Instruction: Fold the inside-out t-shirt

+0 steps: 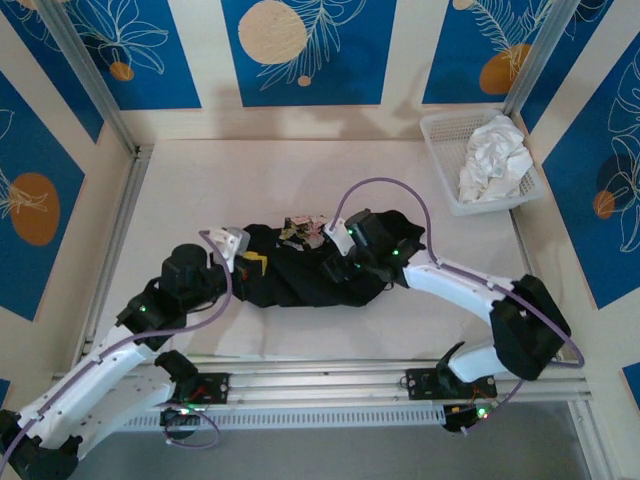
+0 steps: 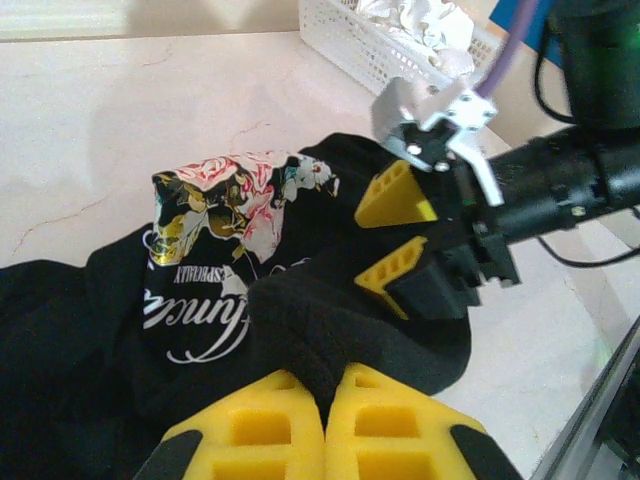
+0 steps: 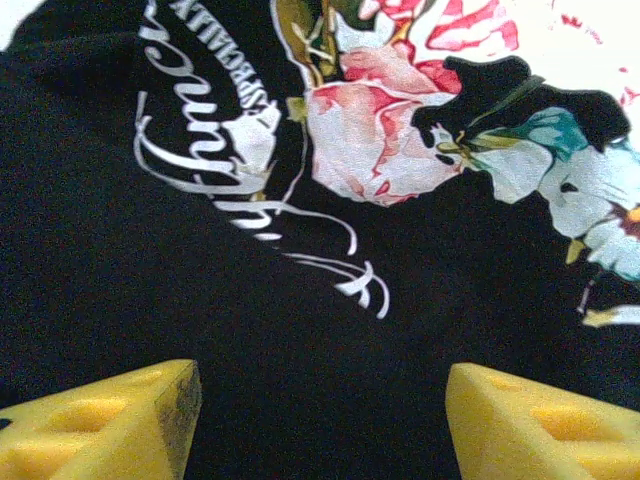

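Observation:
The inside-out t-shirt (image 1: 300, 278) lies bunched up in the middle of the table, black, with a rose print and white lettering (image 3: 370, 150) showing. My left gripper (image 1: 252, 266) is at its left end, shut on a raised fold of the black cloth (image 2: 325, 400). My right gripper (image 1: 340, 264) hovers over the shirt's middle, open. Its yellow fingers (image 3: 110, 420) stand wide apart just above the cloth with nothing between them. In the left wrist view the right gripper (image 2: 400, 235) sits just behind the pinched fold.
A white basket (image 1: 437, 160) holding a crumpled white garment (image 1: 495, 160) stands at the back right. Metal rails run along the table's left side (image 1: 120, 240) and near edge (image 1: 330, 385). Bare tabletop (image 1: 220, 180) lies behind the shirt.

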